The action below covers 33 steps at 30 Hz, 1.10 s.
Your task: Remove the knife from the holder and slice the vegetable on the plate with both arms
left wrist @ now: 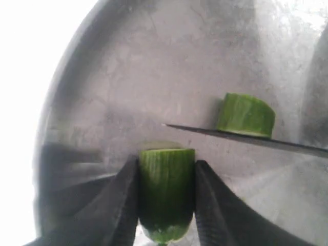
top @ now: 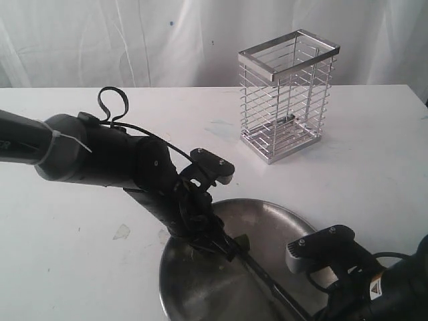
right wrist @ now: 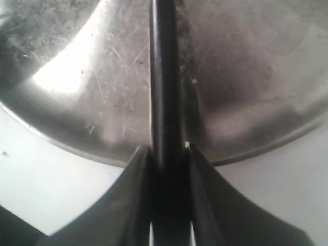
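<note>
- Right claw (right wrist: 164, 154) down in the lower right of the exterior view has the knife (right wrist: 163, 77) clamped by its black handle, a finger pressed on each side.
- From there the dark blade runs up and left across the plate (top: 274, 214), pointing toward the other arm.
- Left claw (left wrist: 166, 169) reaches in from the left side and sits low over the plate, pinching the vegetable (left wrist: 166, 200) between both fingers, with the cut end facing the blade.
- Blade edge sits just past that cut end, and one loose slice (left wrist: 246, 114) lies on the plate right beside the blade, on its other side.
- Plate takes up the bottom centre of the frame, sitting on the white table (top: 67, 267).
- Holder (top: 287, 93) stands upright in the upper right, well apart from the plate.
- White cloth (top: 100, 33) hangs across the top behind everything.
</note>
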Each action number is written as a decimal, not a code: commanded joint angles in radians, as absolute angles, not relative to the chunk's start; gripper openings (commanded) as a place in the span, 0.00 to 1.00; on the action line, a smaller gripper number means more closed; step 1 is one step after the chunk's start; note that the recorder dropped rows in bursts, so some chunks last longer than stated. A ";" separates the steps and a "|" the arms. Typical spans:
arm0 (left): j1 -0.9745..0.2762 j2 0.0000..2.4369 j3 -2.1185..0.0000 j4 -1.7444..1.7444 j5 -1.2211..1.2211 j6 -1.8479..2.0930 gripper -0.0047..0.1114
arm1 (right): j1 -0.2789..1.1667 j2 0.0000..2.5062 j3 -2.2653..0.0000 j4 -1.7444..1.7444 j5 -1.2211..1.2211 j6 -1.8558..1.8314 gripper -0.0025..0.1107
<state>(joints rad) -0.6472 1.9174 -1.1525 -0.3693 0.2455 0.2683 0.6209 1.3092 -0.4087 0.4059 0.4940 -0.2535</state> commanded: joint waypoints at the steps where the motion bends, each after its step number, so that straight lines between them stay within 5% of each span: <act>1: -0.650 1.908 -1.148 -0.403 0.279 0.257 0.04 | 0.620 1.316 -0.447 0.383 0.523 -0.266 0.02; 8: -0.650 1.872 -1.148 -0.403 0.305 0.257 0.06 | 0.620 1.333 -0.478 0.363 0.508 -0.259 0.02; 15: -0.652 1.841 -1.148 -0.403 0.402 0.269 0.33 | 0.620 1.333 -0.478 0.363 0.483 -0.255 0.02; 28: -0.799 1.839 -1.025 -0.409 0.215 0.267 0.37 | 0.620 1.272 -0.478 0.363 0.492 -0.239 0.02; 33: -0.828 1.839 -1.025 -0.409 0.140 0.266 0.54 | 0.620 1.231 -0.478 0.363 0.524 -0.239 0.02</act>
